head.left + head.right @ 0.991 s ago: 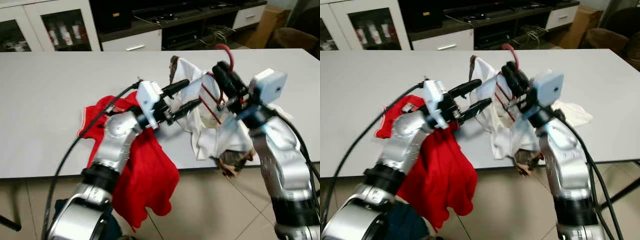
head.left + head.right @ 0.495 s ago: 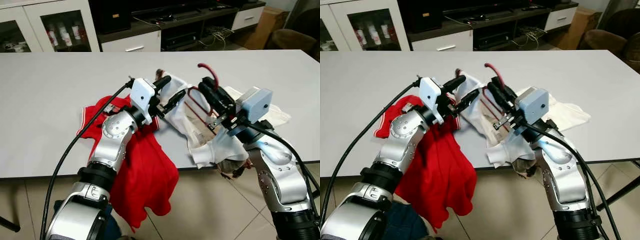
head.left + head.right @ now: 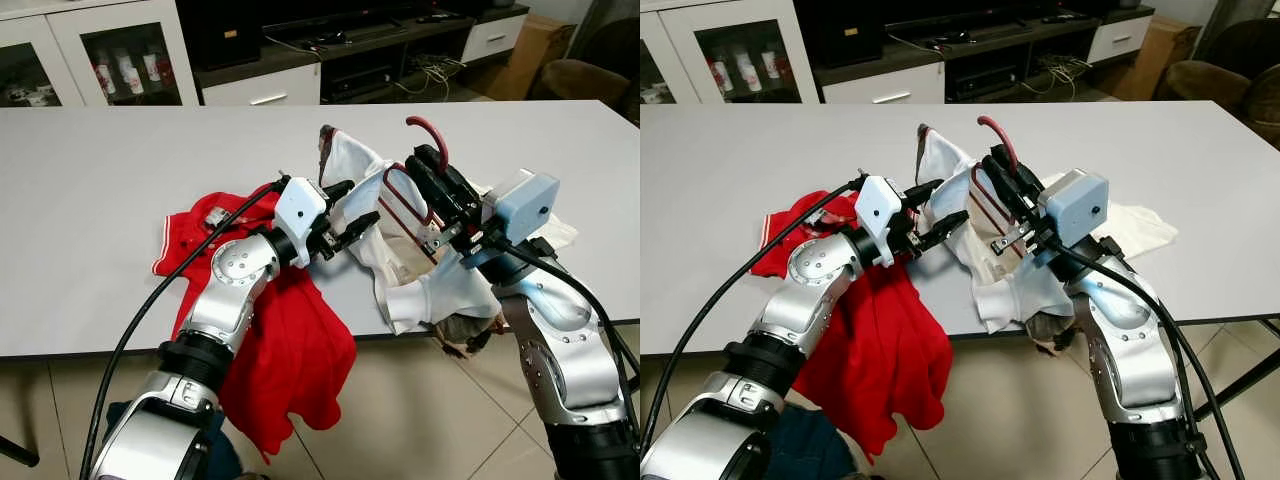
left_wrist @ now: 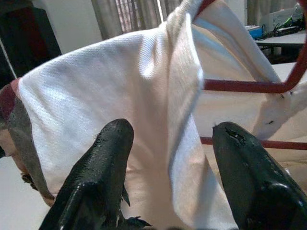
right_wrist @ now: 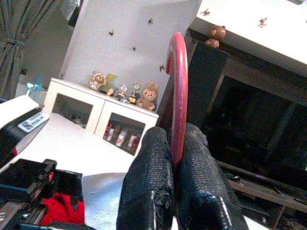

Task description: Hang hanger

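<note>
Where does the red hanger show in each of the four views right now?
Left eye view: red hanger, hook above the right gripper, right of centre.
Right eye view: hook near centre, above the same gripper.
Left wrist view: red bars run behind the white shirt.
Right wrist view: hook rises between the shut fingers.
Shared landmark: the white shirt.

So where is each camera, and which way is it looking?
Left eye view: on the head, looking down at the table; both silver arms show, with the left gripper and right gripper.
Right eye view: beside it, almost the same scene, also with the red shirt.
Left wrist view: on the left wrist, looking past two open fingers at the white shirt.
Right wrist view: on the right wrist, looking up the red hanger.
Shared: every view shows the hanger.
</note>
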You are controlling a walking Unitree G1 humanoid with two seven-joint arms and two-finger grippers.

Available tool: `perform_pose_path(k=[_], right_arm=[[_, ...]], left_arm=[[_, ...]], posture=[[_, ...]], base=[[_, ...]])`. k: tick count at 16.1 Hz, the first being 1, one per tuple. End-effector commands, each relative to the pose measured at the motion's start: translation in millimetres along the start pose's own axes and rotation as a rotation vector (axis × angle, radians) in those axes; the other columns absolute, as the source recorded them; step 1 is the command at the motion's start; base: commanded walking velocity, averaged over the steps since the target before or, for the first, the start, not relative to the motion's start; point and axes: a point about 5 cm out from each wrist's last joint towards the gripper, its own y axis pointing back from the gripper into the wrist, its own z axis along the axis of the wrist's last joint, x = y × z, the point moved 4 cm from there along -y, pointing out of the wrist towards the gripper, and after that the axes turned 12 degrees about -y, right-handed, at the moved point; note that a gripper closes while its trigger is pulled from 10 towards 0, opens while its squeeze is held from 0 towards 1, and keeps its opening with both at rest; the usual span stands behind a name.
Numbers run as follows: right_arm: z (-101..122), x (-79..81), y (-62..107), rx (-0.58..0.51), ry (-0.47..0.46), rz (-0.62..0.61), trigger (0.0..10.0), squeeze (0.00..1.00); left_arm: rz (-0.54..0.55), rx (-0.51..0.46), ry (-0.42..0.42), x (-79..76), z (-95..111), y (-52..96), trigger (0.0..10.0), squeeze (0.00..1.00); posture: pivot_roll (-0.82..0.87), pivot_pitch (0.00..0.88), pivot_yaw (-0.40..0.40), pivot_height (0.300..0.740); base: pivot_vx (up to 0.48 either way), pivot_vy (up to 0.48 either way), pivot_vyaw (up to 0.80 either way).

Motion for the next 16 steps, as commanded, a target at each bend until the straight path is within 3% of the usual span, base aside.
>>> perform_pose_path(k=[1,3,4,5,10,13,16], right_arm=[[5,6.7,0.0,-0.014,0.026,0.032,0.0,0.00],[4,9.2,0.2,-0.011,0.020,0.039,0.0,0.00],[3,9.4,0.1,-0.009,0.018,0.040,0.0,0.00],[3,9.5,0.2,-0.007,0.017,0.040,0.0,0.00],[2,4.7,4.9,0.005,0.017,0.018,0.0,0.00],[-2,3.1,16.5,0.030,0.008,-0.001,0.0,0.00],[-4,5.1,21.0,0.035,-0.008,-0.003,0.0,0.00]], left_arm=[[0.004,0.009,-0.015,2.4,1,-0.7,10.0,0.00],[0.023,0.000,-0.017,5.8,3,-2.2,10.0,0.00],[0.035,-0.020,-0.018,7.2,8,-4.2,4.5,0.00],[0.049,-0.041,-0.022,8.7,12,-5.5,0.0,0.00],[0.020,-0.058,-0.021,5.7,11,-0.1,0.0,0.00],[-0.002,-0.039,-0.021,5.3,5,6.9,0.0,0.00],[0.013,-0.054,-0.031,9.1,9,5.0,0.0,0.00]], posture=[[0.00,0.016,0.025,0.740],[0.00,0.015,0.024,0.740],[0.00,0.014,0.022,0.740],[0.00,0.014,0.022,0.740],[0.01,0.015,0.021,0.740],[0.00,0.019,0.023,0.740],[0.00,0.018,0.021,0.740]], base=[[0.000,0.000,0.00],[0.000,0.000,0.00],[0.000,0.000,0.00],[0.000,0.000,0.00],[0.000,0.000,0.00],[0.000,0.000,0.00],[0.000,0.000,0.00]])
